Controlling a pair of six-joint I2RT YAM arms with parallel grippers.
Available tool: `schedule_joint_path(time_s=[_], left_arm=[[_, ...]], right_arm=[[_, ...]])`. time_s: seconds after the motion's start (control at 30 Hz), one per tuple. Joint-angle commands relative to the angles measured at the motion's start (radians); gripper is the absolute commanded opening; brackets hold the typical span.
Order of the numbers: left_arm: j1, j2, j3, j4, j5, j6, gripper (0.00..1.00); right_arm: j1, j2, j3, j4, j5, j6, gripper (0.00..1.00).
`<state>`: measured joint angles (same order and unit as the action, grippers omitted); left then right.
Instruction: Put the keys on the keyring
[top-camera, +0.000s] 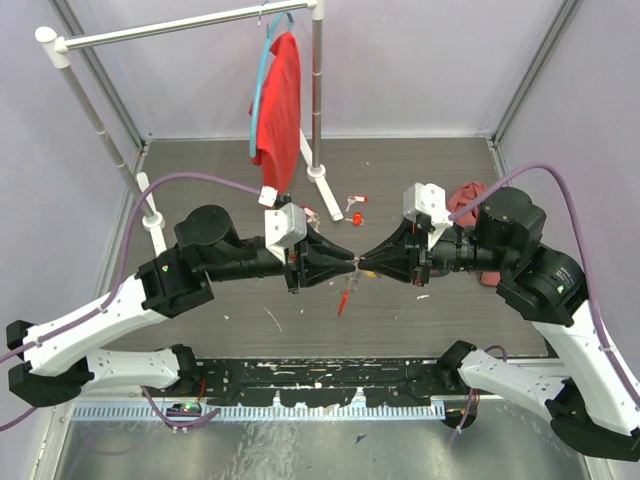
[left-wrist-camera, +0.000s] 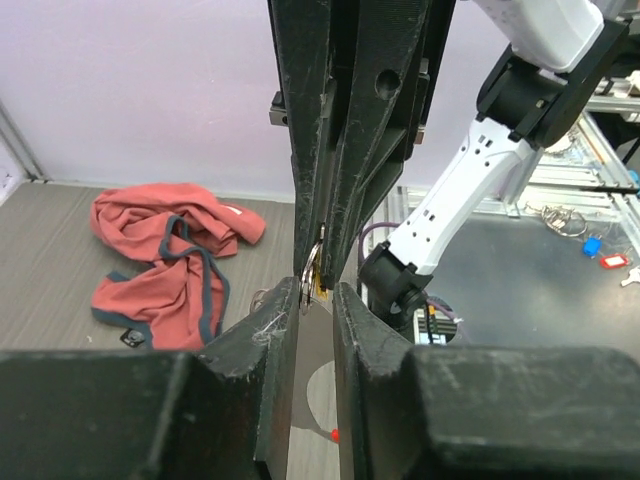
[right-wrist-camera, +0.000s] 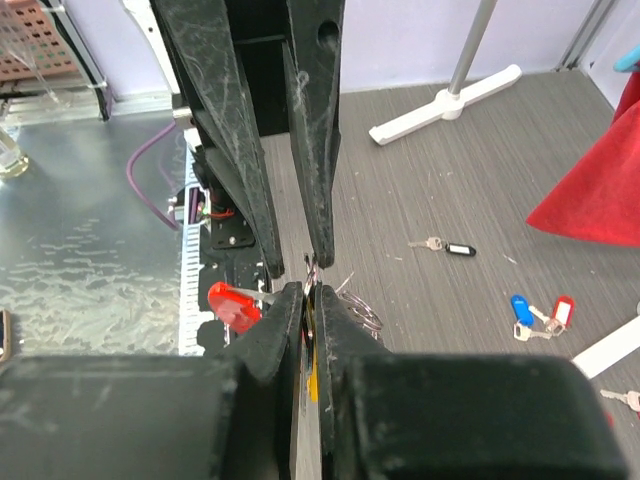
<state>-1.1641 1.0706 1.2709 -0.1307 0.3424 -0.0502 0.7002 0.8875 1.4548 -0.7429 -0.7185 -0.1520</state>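
Note:
Over the middle of the table my two grippers meet tip to tip. My right gripper (right-wrist-camera: 312, 292) (top-camera: 368, 263) is shut on the keyring's silvery loop (right-wrist-camera: 311, 270), with a key's yellow tag (right-wrist-camera: 313, 378) pinched between its fingers. The keyring's red plastic piece (top-camera: 345, 298) (right-wrist-camera: 230, 305) hangs below the grip. My left gripper (left-wrist-camera: 318, 300) (top-camera: 346, 260) is open, its tips on either side of that loop (left-wrist-camera: 312, 270), with a clear gap between the jaws. Loose keys lie on the table: a black-tagged one (right-wrist-camera: 446, 246), a blue and red pair (right-wrist-camera: 536, 312), and red-tagged ones (top-camera: 354, 207).
A white clothes rack (top-camera: 318, 120) with a red shirt (top-camera: 280, 100) on a blue hanger stands at the back. A crumpled red cloth (left-wrist-camera: 165, 260) (top-camera: 468, 191) lies behind the right arm. More rings and tags (left-wrist-camera: 590, 240) rest on the metal strip at the near edge.

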Motion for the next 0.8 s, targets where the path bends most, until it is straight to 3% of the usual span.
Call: schedule_joint_path(time_s=[0.0,0.4,0.77], left_arm=[[-0.003,0.013,0.07,-0.091,-0.023,0.083,0.28],[-0.004,0.052,0.115,-0.192,-0.06,0.164,0.32],[-0.008,0.06,0.124,-0.184,-0.044,0.164,0.32]], right_arm=[[0.004,0.011,0.066,-0.042,0.03,-0.045,0.01],[0.004,0.025,0.081,-0.081,0.045,-0.068,0.01],[0.003,0.036,0.078,-0.078,0.037,-0.069,0.01]])
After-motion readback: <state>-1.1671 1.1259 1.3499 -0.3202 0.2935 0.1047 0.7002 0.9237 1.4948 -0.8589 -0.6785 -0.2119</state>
